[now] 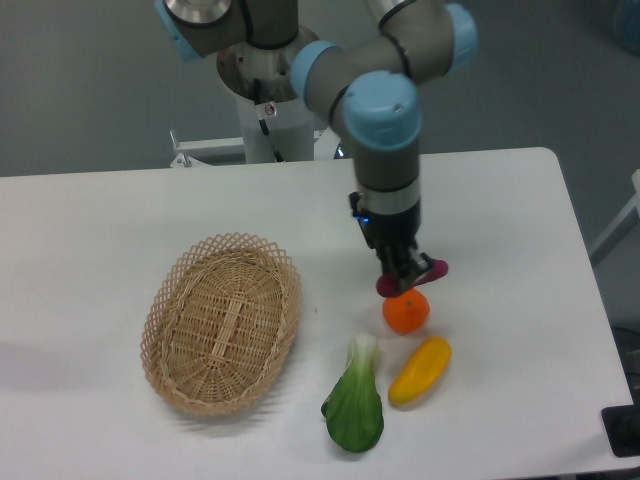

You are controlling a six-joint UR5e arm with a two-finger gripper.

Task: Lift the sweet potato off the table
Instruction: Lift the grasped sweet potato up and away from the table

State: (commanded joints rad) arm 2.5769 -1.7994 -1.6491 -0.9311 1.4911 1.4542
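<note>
The reddish-purple sweet potato (433, 269) is held crosswise in my gripper (408, 281), its ends sticking out on both sides of the fingers. The gripper is shut on it and holds it in the air above the white table (500, 220), just over the round orange (406, 312). The arm comes down from the upper middle, with the wrist pointing straight down.
An oval wicker basket (222, 322) stands at the left. A yellow pepper (420, 370) lies right of a green bok choy (354, 398) near the front edge. The robot's base column (275, 110) is behind the table.
</note>
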